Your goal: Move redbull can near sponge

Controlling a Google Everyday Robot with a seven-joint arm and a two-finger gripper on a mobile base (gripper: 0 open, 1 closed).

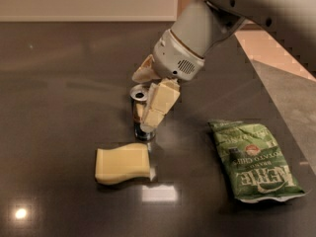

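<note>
The redbull can (136,110) stands upright on the dark, glossy table (59,58), near its middle, pull-tab top showing. Its base is just behind the far right corner of the sponge; whether the two touch I cannot tell.

The table fills nearly the whole view and carries two bright glints of light near its front edge. A paler tan surface runs along its right side.

The white arm (197,28) reaches down from the upper right and hides part of the table behind it.

The green chip bag (254,162) lies flat to the right of the can and sponge, well apart from both and nearer the table's right edge.

The sponge (122,163), pale yellow with wavy ends, lies flat in front of the can and slightly to its left.

The gripper (142,105) comes down over the can at a slant. Its cream fingers (157,105) stand one on each side, the near one along the can's right flank and covering much of it. The jaws are wide open.
</note>
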